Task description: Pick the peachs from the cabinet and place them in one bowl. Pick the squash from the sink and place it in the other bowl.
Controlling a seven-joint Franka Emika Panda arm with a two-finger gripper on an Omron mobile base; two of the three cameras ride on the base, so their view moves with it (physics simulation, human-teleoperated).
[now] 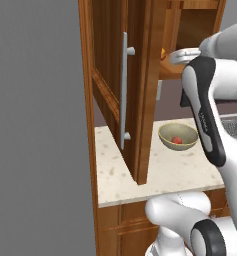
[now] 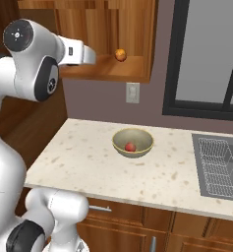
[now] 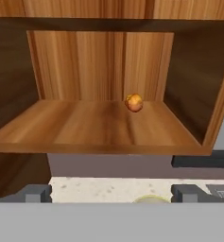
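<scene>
Orange, yellow-patched round peach (image 3: 133,102) on a reddish-brown wooden cabinet shelf (image 3: 94,127); pale tan shallow bowl (image 2: 132,142) holding a red fruit (image 2: 130,146); cream, brown-speckled stone counter (image 2: 88,162); dark grey sink (image 2: 218,167).

Both base views look forward and down at the counter (image 2: 88,162) below the cabinet (image 1: 115,75), one from its left, one from its right, sharing the tan bowl (image 2: 132,142). The hand view faces level into that cabinet's open shelf, close in front of it.

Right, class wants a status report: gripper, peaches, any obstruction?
Gripper open, empty, facing cabinet. One peach on shelf, one in tan bowl. Path unobstructed.
</scene>
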